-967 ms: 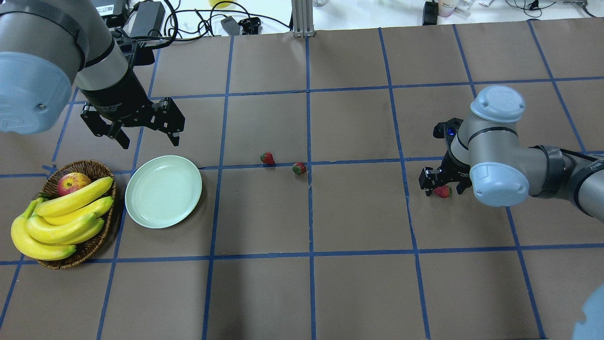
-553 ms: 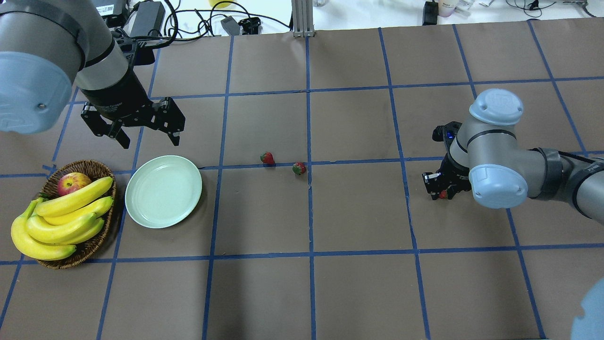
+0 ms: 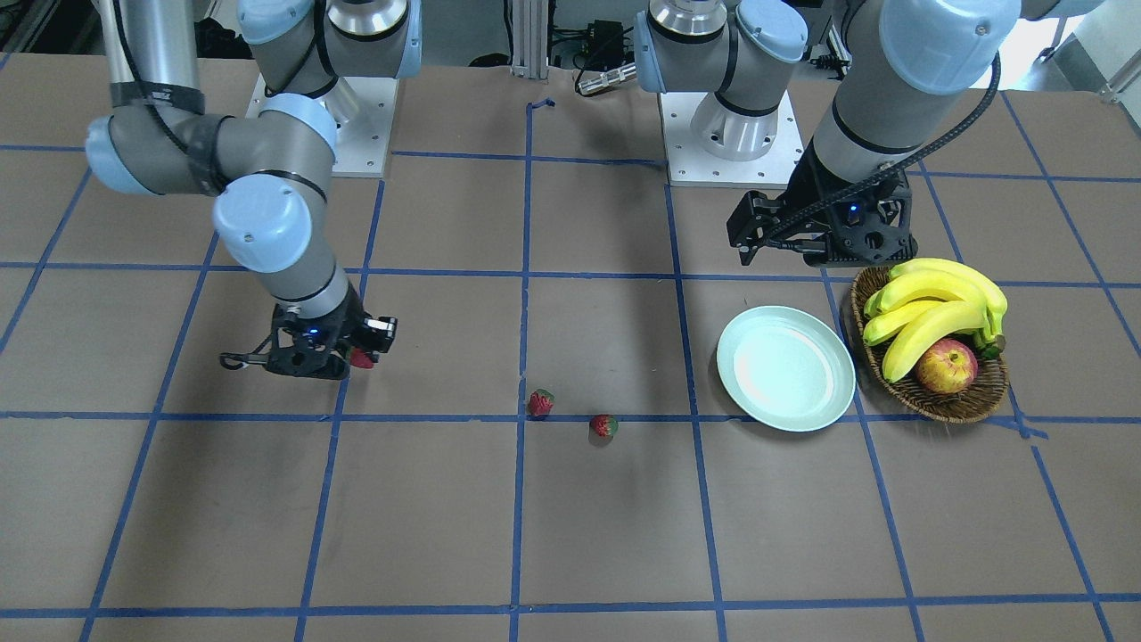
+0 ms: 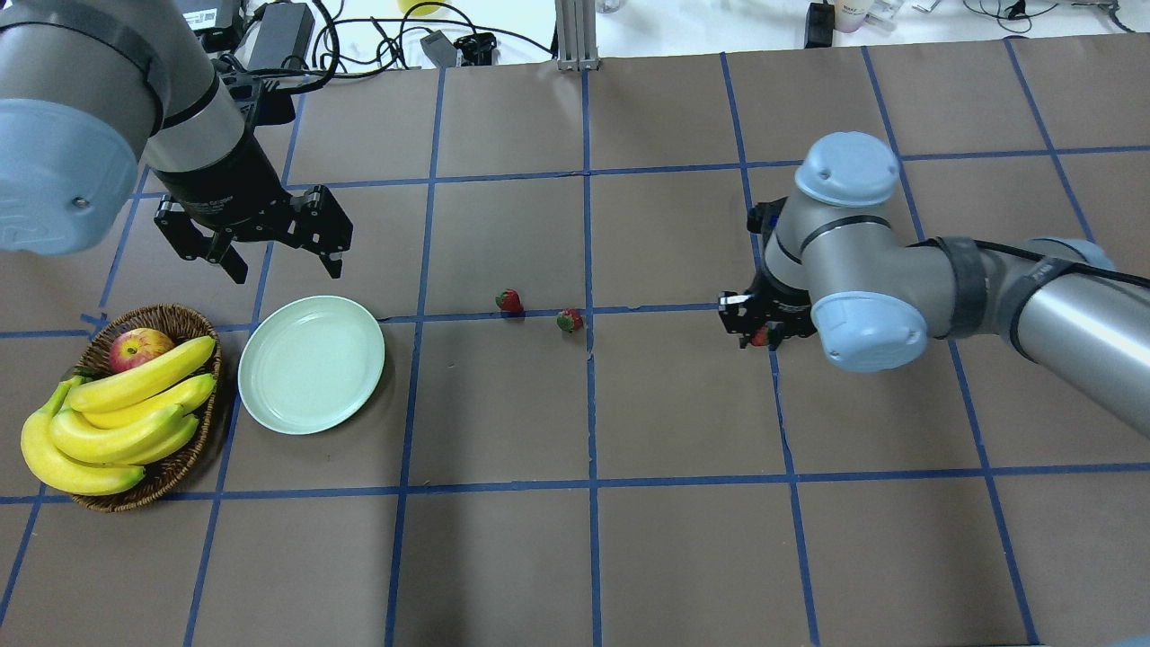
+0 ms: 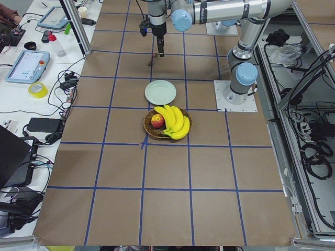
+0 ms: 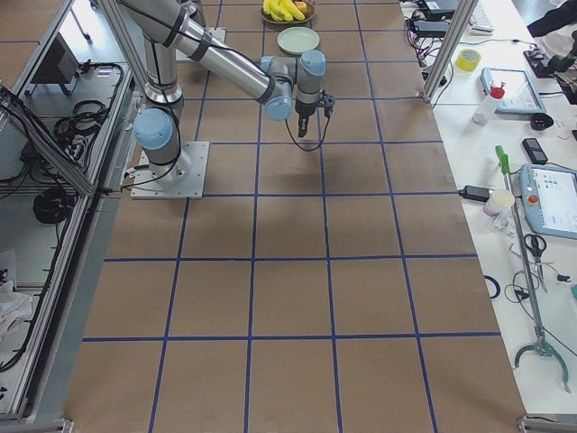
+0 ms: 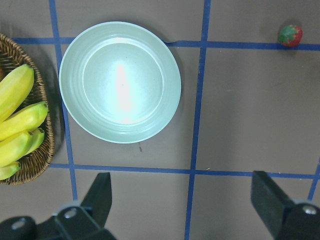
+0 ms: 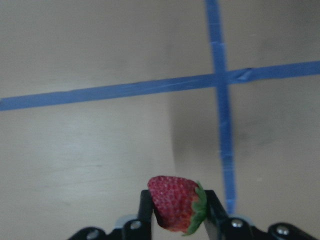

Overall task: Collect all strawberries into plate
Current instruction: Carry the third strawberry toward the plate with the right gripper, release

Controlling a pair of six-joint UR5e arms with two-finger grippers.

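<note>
Gripping a strawberry, the right pincer (image 8: 178, 215) is clamped on it. The held strawberry (image 8: 172, 206) sits red flank forward between the two fingers, green cap to one side. It seems to hang clear of the surface (image 8: 90, 150), though how high I cannot tell. So far that means one berry in hand and none delivered: the plate (image 4: 311, 364) holds nothing.

Out from this pincer toward the robot's left lies the nearer loose strawberry (image 4: 569, 320), and just past that the farther loose strawberry (image 4: 509, 300). Both rest on the surface beside a blue tape line (image 4: 449, 315), apart from each other. Farther the same way, well beyond both, is the plate, with the basket (image 4: 184, 316) of bananas and an apple just on its other side.

The left pincer (image 4: 286, 270) hovers near the plate's far rim with its fingers spread wide and nothing between them. In its wrist view the plate lies below and just ahead of it.

Left to do, by my reckoning — carry this berry across to the plate, then fetch the other two.
</note>
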